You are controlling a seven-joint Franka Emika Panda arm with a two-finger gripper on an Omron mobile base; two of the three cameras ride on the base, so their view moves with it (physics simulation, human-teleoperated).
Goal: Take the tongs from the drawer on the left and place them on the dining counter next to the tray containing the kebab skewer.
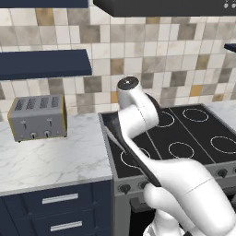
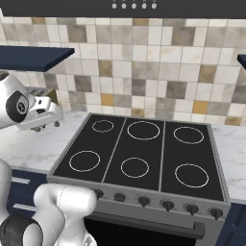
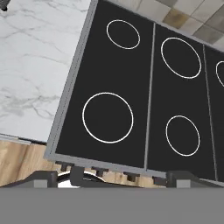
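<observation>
Jaws wide apart, nothing between them: in the hand view the gripper [image 3: 116,179] has its two dark tips far apart at the bottom edge, with just the stove's knob row showing past them. The hand hangs over the near left corner of the black cooktop [image 3: 131,87], looking down on the burner rings and the marble worktop [image 1: 55,156] to the left.

The tongs are hidden. Judged from the task, they lie inside a closed drawer on the left. Two navy fronts with silver bar handles sit under the worktop, below the toaster [image 1: 38,117]: the upper drawer [image 1: 32,203] and a lower drawer [image 1: 27,228]. Which one holds them cannot be told. Both are fully shut, so pulling a bar handle is probably the step in hand.

Handling, as a guess from what tongs of this kind are:
- Light, stiff, thin metal.
- Slick surface, likely to slide or pivot in the pads.
- The two arms spring apart, so squeezing across both would load the grip and they may pop out.
- Lying flat on the drawer floor, there is little height to pinch.

Best hold is probably from above, across the width at about mid-length for balance. The alternative is nearer the hinge end, where the arms sit closest and flex least. The fingers would need to close firmly and lift straight up.
</observation>
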